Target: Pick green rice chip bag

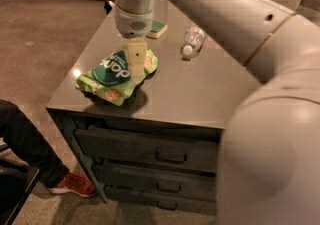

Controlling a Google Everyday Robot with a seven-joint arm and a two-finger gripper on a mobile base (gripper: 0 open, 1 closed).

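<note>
The green rice chip bag [111, 75] lies flat near the front left corner of the grey cabinet top [200, 89]. It is light green with a dark green round logo, white lettering and orange chip pictures. My gripper [136, 71] hangs straight down from the grey wrist, directly over the right half of the bag. Its beige tip is a little above the bag and covers part of the logo. The rest of the arm fills the right side of the view.
A green-topped yellow sponge [157, 29] lies behind the gripper. A clear plastic bottle [192, 42] lies on its side to the right. Drawers [165, 156] front the cabinet. A person's dark leg and red shoe [74, 185] are at the lower left.
</note>
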